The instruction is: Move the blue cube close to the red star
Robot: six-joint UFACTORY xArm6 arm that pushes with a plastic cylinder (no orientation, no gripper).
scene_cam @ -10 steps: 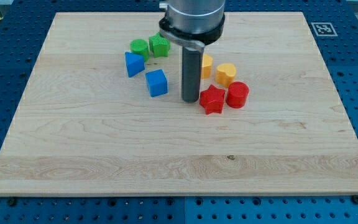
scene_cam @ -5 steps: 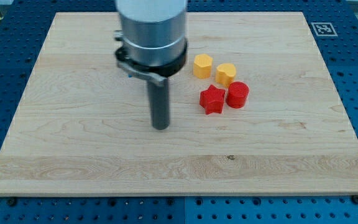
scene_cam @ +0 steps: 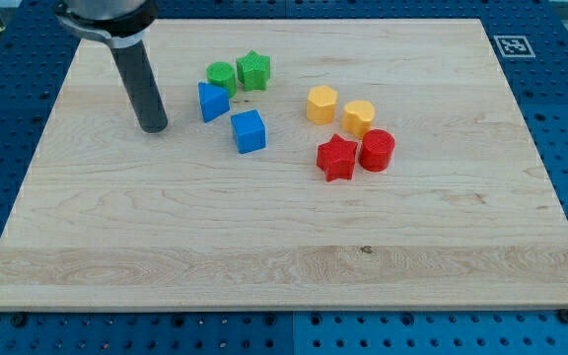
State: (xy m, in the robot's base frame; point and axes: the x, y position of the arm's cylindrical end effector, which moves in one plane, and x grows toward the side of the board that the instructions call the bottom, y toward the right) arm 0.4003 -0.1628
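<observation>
The blue cube (scene_cam: 249,131) lies on the wooden board, left of the red star (scene_cam: 336,158), with a gap of about one block width between them. My tip (scene_cam: 153,127) rests on the board to the left of the blue cube, well apart from it and touching no block. A second blue block, wedge-like (scene_cam: 212,101), lies just up and left of the cube.
A red cylinder (scene_cam: 377,150) touches the red star's right side. Two yellow blocks (scene_cam: 321,103) (scene_cam: 359,117) lie above the star. A green cylinder (scene_cam: 221,75) and a green star (scene_cam: 253,70) sit near the view's top. The board's left edge (scene_cam: 30,177) is well away from my tip.
My rod has swept from beside the red star down and left across the board, then up to the left of the blue blocks. No block has moved.
</observation>
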